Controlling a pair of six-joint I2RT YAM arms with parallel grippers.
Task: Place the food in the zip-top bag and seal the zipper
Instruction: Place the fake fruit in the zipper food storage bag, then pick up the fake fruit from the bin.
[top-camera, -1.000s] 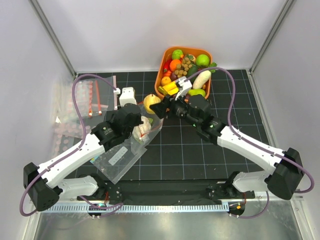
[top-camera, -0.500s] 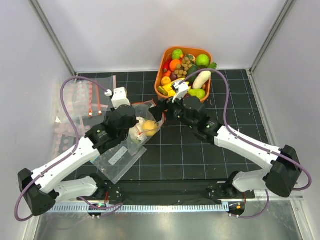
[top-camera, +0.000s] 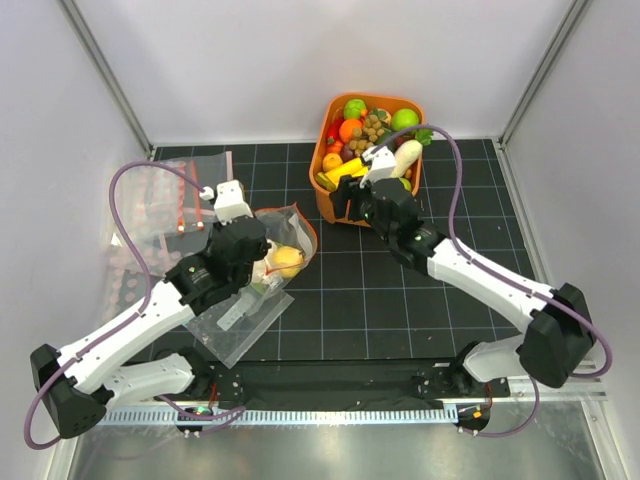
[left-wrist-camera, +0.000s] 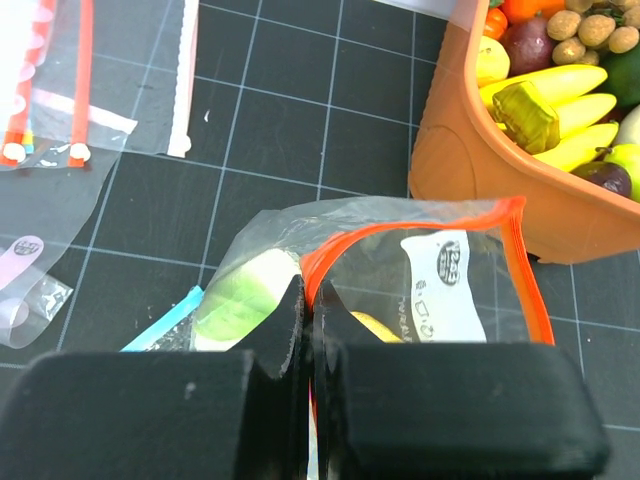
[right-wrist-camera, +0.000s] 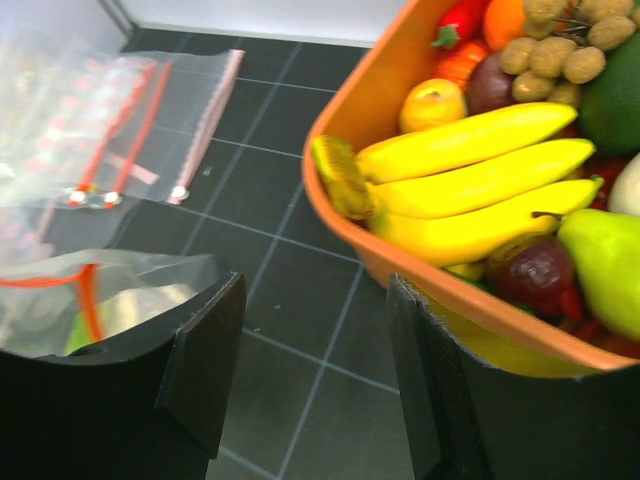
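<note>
My left fingers (left-wrist-camera: 300, 312) pinch shut on the mouth of the clear plastic zip-top bag (left-wrist-camera: 445, 285), lifting its red-orange zipper strip (left-wrist-camera: 518, 255) off the worktop (top-camera: 340, 300). A yellow lemon-like toy fruit (top-camera: 287, 260) and a white-green cauliflower (left-wrist-camera: 240, 300) sit inside. Farther out, my right fingers (right-wrist-camera: 225, 320) are spread and empty at the orange plastic basket (right-wrist-camera: 372, 70). I judge we're mid-loading, and next I need another pick there.

Clear glossy plastic zip-top bag (left-wrist-camera: 470, 225), matt black mat (left-wrist-camera: 270, 130), smooth orange plastic basket (left-wrist-camera: 470, 150), glossy yellow bananas (right-wrist-camera: 470, 180).

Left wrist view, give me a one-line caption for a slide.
The left gripper pinches the bag open at its mouth, cauliflower and yellow fruit inside, near the orange basket.
</note>
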